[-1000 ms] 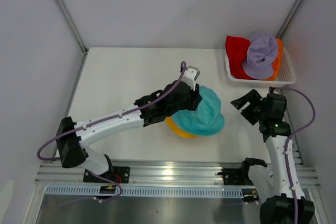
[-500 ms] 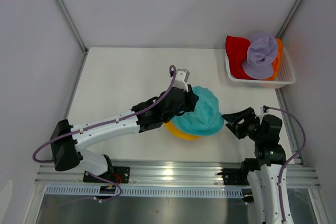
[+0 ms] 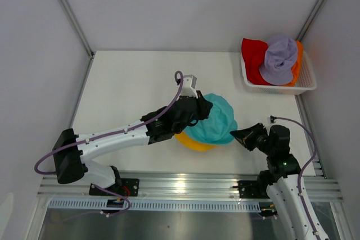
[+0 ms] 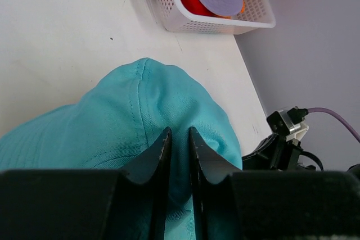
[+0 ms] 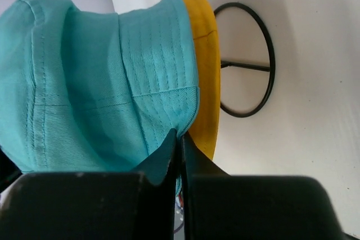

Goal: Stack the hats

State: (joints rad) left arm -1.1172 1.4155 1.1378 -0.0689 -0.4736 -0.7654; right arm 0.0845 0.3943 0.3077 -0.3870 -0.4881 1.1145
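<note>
A teal hat (image 3: 216,119) lies over a yellow hat (image 3: 191,143) at the table's middle front. My left gripper (image 3: 202,108) is shut on a fold of the teal hat's (image 4: 112,122) crown, fabric pinched between its jaws (image 4: 179,134). My right gripper (image 3: 233,134) is shut at the right edge of the teal hat's (image 5: 84,82) brim, whose rim runs in between the jaws (image 5: 180,137). The yellow hat's (image 5: 205,66) brim shows just beyond. A lavender hat (image 3: 279,59), a red hat (image 3: 253,54) and an orange hat (image 3: 298,54) lie in the basket.
The white mesh basket (image 3: 275,87) stands at the back right corner, also in the left wrist view (image 4: 214,25). A black wire stand (image 5: 247,66) shows its ring base on the table behind the yellow hat. White walls close in the table on three sides.
My right arm has pulled back toward the front, swung left to the teal hat's brim, and its jaws went from open to shut. My left gripper stayed about where it was with the teal hat.
</note>
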